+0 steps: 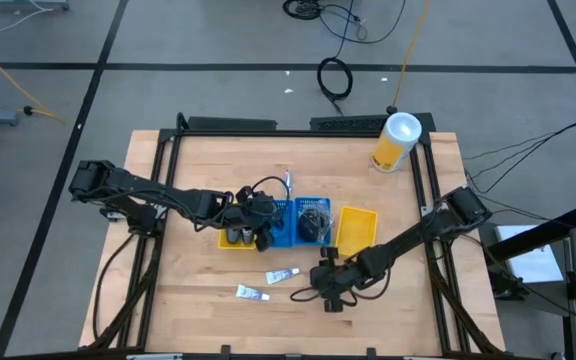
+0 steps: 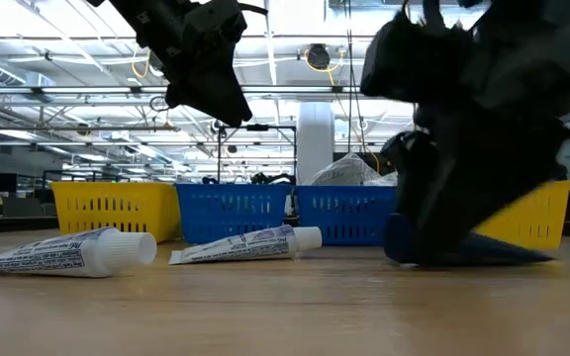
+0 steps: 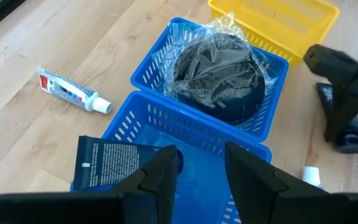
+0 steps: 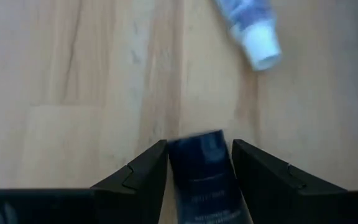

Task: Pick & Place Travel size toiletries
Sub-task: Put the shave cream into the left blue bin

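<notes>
Five tubes [image 1: 281, 276] – four bins [image 1: 356, 228]
</notes>
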